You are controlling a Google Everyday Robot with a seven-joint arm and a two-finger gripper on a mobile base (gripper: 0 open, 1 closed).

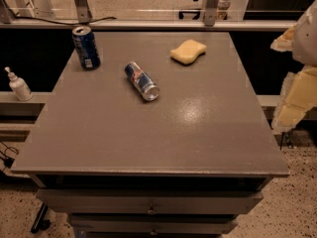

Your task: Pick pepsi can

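The pepsi can (86,47) stands upright at the far left corner of the grey table (148,143). It is dark blue with a silver top rim and a small white label patch. My gripper (296,95) shows as pale, yellowish shapes at the right edge of the view, beyond the table's right side and far from the can. It holds nothing that I can see.
A slimmer blue-and-silver can with red marks (141,81) lies on its side near the table's middle. A yellow sponge (188,51) lies at the far right. A small white pump bottle (19,86) stands on a ledge left of the table. Drawers (148,209) front the table.
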